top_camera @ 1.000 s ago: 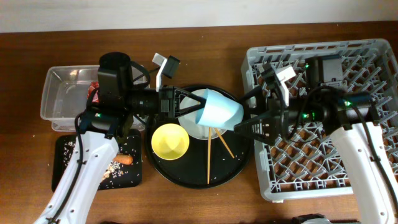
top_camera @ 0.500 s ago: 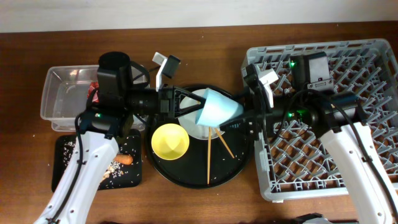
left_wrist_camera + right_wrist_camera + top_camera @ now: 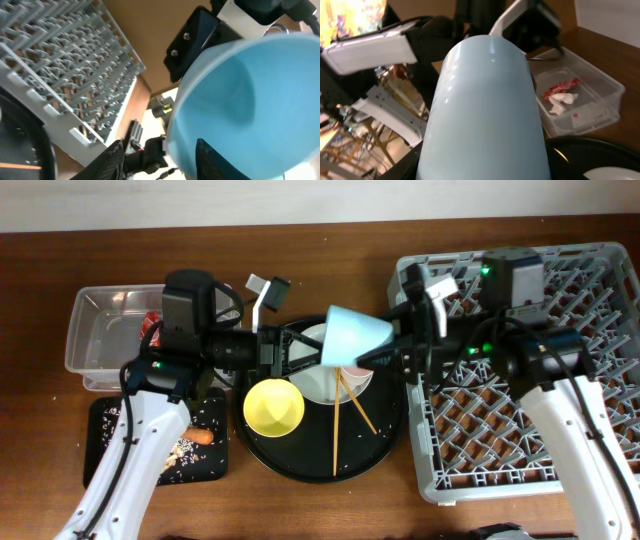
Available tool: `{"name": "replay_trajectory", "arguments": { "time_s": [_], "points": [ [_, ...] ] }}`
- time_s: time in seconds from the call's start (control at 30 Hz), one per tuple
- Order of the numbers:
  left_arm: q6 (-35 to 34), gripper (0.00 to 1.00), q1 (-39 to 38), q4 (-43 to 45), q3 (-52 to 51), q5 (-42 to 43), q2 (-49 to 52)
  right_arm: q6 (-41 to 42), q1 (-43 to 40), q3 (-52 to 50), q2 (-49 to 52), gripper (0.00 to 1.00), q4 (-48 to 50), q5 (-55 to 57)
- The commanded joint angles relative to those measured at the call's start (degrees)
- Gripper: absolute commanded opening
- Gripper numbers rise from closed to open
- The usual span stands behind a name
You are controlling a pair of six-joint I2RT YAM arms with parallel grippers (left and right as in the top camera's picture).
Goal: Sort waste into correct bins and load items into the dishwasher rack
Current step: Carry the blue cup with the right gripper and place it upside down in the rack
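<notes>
Since a second ago: carried the light blue cup (image 3: pixel 355 338) a little toward the dishwasher rack (image 3: pixel 520 450), brought the right gripper (image 3: pixel 380 352) in from wide open onto the cup's narrow end, and parted the left gripper (image 3: pixel 312 350) from its tight pinch on the rim.

Now clamped around the tapered body on the right side. On the left side, fingers (image 3: pixel 210 155) straddling the rim wall, spread apart, gripping nothing.

Hanging on its side in mid-air, mouth toward the left arm, above the round black tray (image 3: pixel 290 465) and the white plate (image 3: pixel 315 385); not yet in the rack.

Looks like a hand-over just completed. Next, probably, withdrawing the left and swinging the cup over the pegs. Left to load: yellow bowl (image 3: pixel 273 406), plate, wooden chopsticks (image 3: pixel 340 430).

No brand, label or lettering legible anywhere. Print on the red snack wrapper (image 3: pixel 559 88), lying in the clear tub (image 3: pixel 592 115), too small to read.
</notes>
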Motion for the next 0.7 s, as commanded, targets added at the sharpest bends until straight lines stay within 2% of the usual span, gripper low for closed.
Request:
{"name": "replay_trajectory", "arguments": {
  "time_s": [0.0,0.03,0.1,0.17,0.2,0.23,0.3,0.43,0.57,0.67],
  "points": [
    [1.6,0.56,-0.1,-0.4,0.1,-12.5,0.0,2.5,-4.8,1.0,0.1,0.47,-0.4,-0.7],
    [1.6,0.69,-0.1,-1.3,0.1,-17.7,-0.1,2.5,-6.8,1.0,0.1,0.46,-2.3,0.5],
    [1.6,0.7,-0.1,-3.8,0.1,-24.5,0.0,2.5,-9.7,1.0,0.1,0.45,-5.7,5.7],
    [1.6,0.8,-0.1,-8.8,0.1,-33.6,-0.1,4.4,-14.3,1.0,0.1,0.46,-9.8,17.2],
    [1.6,0.94,-0.1,-11.7,0.1,-38.3,0.0,11.0,-17.4,1.0,0.1,0.46,-11.2,28.3],
    [1.6,0.99,-0.1,-13.0,0.1,-41.0,0.0,15.0,-19.8,1.0,0.1,0.45,-12.1,37.8],
    [1.5,0.99,-0.1,-16.1,0.1,-45.5,0.0,19.2,-23.2,1.0,0.1,0.44,-12.5,51.1],
    [1.5,0.99,-0.1,-18.1,0.1,-47.1,0.0,20.0,-24.5,1.0,0.6,0.45,-7.7,67.6],
    [1.5,0.99,-0.1,-18.1,0.1,-47.1,0.0,20.0,-24.5,2.3,8.3,0.48,-3.6,70.9],
    [1.5,0.99,-0.1,-18.1,0.1,-47.1,0.0,18.9,-24.2,12.5,20.0,0.44,-7.1,70.8]
  ]
}}
